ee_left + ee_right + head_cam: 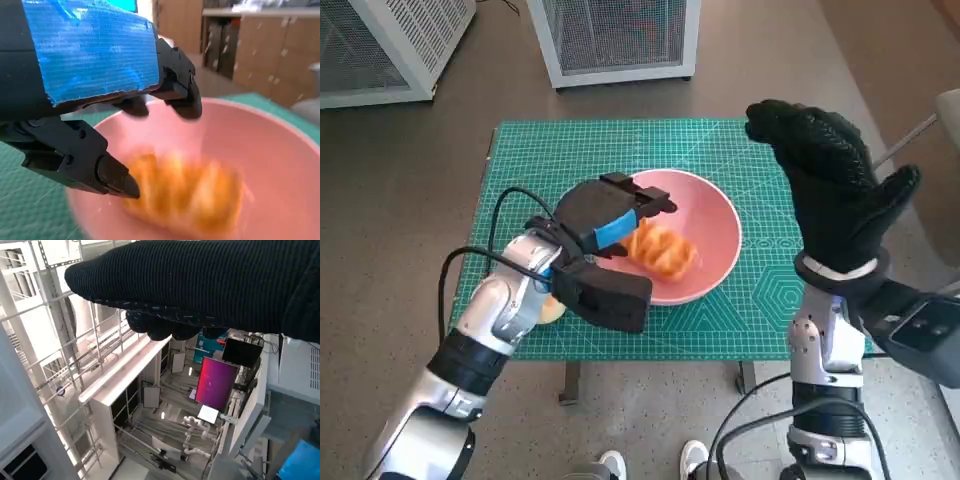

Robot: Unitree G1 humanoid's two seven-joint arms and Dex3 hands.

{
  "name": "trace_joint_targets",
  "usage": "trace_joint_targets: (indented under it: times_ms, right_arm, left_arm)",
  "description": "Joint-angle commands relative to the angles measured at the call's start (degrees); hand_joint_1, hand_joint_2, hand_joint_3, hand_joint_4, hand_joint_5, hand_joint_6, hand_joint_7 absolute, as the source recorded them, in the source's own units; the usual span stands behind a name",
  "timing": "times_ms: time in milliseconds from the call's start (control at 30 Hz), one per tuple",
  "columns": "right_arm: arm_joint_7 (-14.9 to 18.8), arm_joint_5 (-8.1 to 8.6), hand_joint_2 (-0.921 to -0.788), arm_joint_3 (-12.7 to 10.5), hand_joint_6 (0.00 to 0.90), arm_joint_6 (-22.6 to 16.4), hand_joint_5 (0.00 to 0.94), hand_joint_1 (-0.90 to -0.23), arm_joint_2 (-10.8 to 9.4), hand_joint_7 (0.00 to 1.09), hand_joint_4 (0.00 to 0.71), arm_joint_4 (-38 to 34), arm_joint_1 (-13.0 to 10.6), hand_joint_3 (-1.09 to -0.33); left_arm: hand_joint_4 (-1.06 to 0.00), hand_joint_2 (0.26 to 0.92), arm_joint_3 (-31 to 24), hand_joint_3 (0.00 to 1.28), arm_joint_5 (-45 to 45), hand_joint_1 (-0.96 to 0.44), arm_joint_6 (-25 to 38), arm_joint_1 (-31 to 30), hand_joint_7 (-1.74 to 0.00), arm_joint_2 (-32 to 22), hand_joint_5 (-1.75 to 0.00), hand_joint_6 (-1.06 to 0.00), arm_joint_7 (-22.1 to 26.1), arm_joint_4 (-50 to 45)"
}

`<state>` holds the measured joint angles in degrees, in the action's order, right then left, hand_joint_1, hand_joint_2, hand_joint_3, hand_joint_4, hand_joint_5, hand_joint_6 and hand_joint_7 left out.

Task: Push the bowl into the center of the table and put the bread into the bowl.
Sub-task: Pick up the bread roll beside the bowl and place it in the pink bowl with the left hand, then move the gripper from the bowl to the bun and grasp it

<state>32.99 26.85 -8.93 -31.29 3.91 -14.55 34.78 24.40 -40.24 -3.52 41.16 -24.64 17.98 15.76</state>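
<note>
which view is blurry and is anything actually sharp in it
Left wrist view: the bread is smeared with blur, the bowl soft, the left hand sharp. Head view: mostly sharp, with wide-angle bending at the edges. Right wrist view: the right hand is in focus.

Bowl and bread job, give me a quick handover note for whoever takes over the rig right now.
Left hand: over the pink bowl, fingers apart above the bread, apparently holding nothing.
Right hand: raised off the table's right side, open, holding nothing.
Bowl: on the green mat, roughly mid-table.
Bread: lying inside the bowl.
Done: both steps appear complete.
Left: withdraw the left hand; probably nudge the bowl only if it needs truer centring.
</note>
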Motion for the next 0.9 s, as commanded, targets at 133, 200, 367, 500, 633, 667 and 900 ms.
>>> trace_joint_targets:
  times_ms: [133, 200, 367, 500, 633, 667, 900]
  right_arm:
    - [-0.28, -0.49, -0.921, 0.03, 0.138, 0.08, 0.000, -0.494, -0.34, 0.47, 0.267, -0.72, -0.92, -0.341]
    - [-0.30, -0.48, -0.921, 0.01, 0.140, 0.11, 0.000, -0.494, -0.35, 0.47, 0.267, -0.83, -0.84, -0.341]
    - [-0.30, -0.46, -0.921, 0.12, 0.147, 0.24, 0.000, -0.492, -0.43, 0.47, 0.267, -0.95, -0.78, -0.342]
    - [-0.31, -0.44, -0.921, 0.15, 0.151, 0.35, 0.000, -0.490, -0.44, 0.47, 0.265, -0.95, -0.81, -0.345]
    - [-0.22, -0.12, -0.921, 0.04, 0.154, 0.73, 0.002, -0.493, -0.28, 0.48, 0.267, -0.83, -0.86, -0.346]
    - [-0.22, -0.06, -0.921, 0.02, 0.154, 0.84, 0.002, -0.493, -0.23, 0.48, 0.268, -0.74, -0.89, -0.346]
    - [-0.10, 0.17, -0.921, -0.05, 0.154, 1.20, 0.003, -0.494, -0.03, 0.48, 0.271, -0.15, -1.14, -0.346]
  left_arm:
    - [-0.01, 0.880, -4.18, 0.02, 4.41, -0.48, 1.56, -2.89, -0.06, -2.19, 0.00, -0.15, 5.23, -8.20]
    - [0.00, 0.876, -6.29, 0.01, 6.41, -0.50, 2.53, -3.90, -0.05, -2.82, 0.00, -0.15, 6.63, -11.40]
    - [0.00, 0.872, -11.25, 0.01, 10.01, -0.52, 5.02, -6.78, -0.05, -4.42, 0.00, -0.15, 8.77, -19.26]
    - [0.00, 0.872, -14.83, 0.01, 11.53, -0.53, 7.56, -9.01, -0.05, -6.04, 0.00, -0.16, 10.45, -25.74]
    - [0.00, 0.871, -19.67, 0.00, 13.81, -0.51, 11.70, -11.67, -0.05, -8.12, 0.00, -0.17, 13.17, -33.70]
    - [0.00, 0.870, -20.57, 0.00, 14.24, -0.50, 12.62, -12.20, -0.06, -8.52, 0.00, -0.18, 13.72, -35.16]
    - [-0.01, 0.794, -26.41, 0.00, 16.62, -0.33, 17.30, -17.28, -0.06, -12.97, 0.00, -0.19, 17.20, -40.92]
